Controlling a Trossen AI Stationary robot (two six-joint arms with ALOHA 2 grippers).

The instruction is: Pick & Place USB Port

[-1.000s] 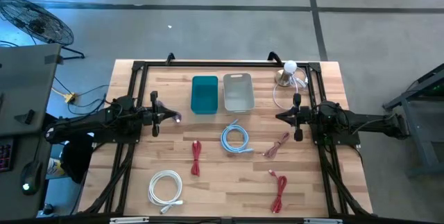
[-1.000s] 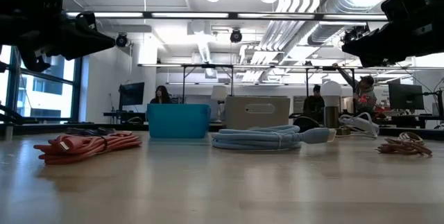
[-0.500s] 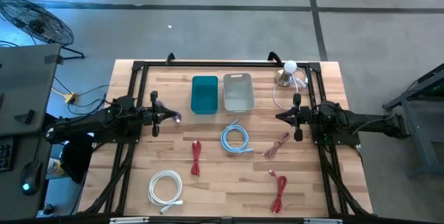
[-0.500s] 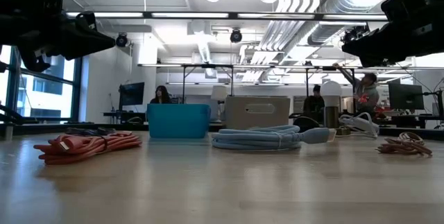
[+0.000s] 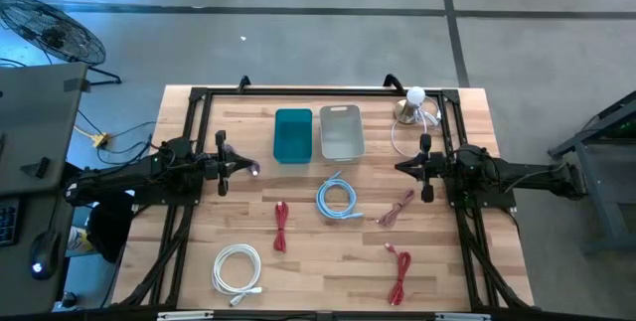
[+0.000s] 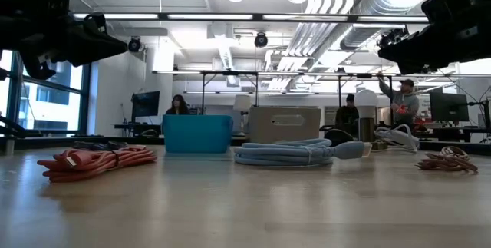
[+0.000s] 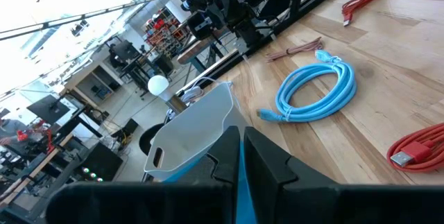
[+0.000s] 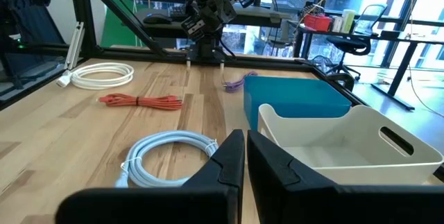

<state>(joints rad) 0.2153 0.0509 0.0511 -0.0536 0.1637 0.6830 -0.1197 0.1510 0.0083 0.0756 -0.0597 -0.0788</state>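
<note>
Left hand (image 5: 254,169): fingers pressed together, holding nothing, raised over the counter (image 5: 298,261) beside the teal bin (image 5: 292,134). Right hand (image 5: 400,167): likewise narrow and empty, near the grey bin (image 5: 341,131).

Hard to make out: plug types on some cables, too small to tell.

Cables on the counter:
- light-blue coil (image 5: 337,200), centre, loose end toward the bins;
- red bundle (image 5: 280,226), long axis running front to back;
- second red bundle (image 5: 398,274), same lie, near the front edge;
- brownish bundle (image 5: 397,208), lying diagonally;
- white coil (image 5: 237,267), front left.

White lamp (image 5: 413,105), back right corner.
</note>
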